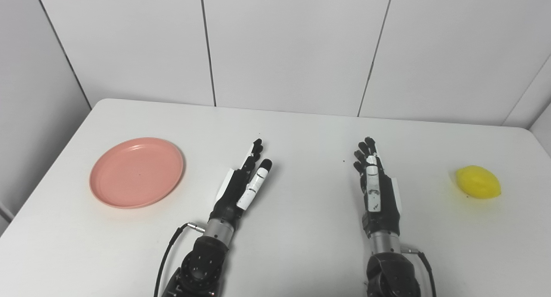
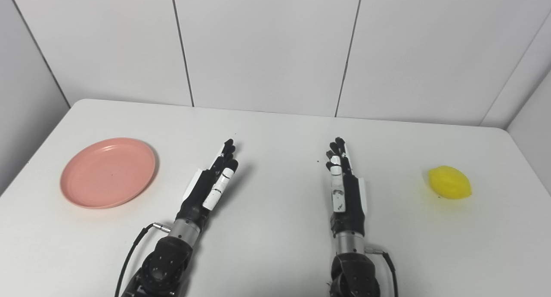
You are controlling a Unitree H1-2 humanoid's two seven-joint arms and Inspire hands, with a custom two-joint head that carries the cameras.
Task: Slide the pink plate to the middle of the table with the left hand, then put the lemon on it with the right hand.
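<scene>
Meanwhile, both hands flat, fingers extended, holding nothing: left hand (image 1: 241, 183) right of pink plate (image 1: 137, 172); right hand (image 1: 376, 189) well left of lemon (image 1: 478, 182); white table (image 1: 301, 133).

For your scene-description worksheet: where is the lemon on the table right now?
The lemon lies at the table's right side, alone, well to the right of the open right hand and far across from the pink plate.
</scene>
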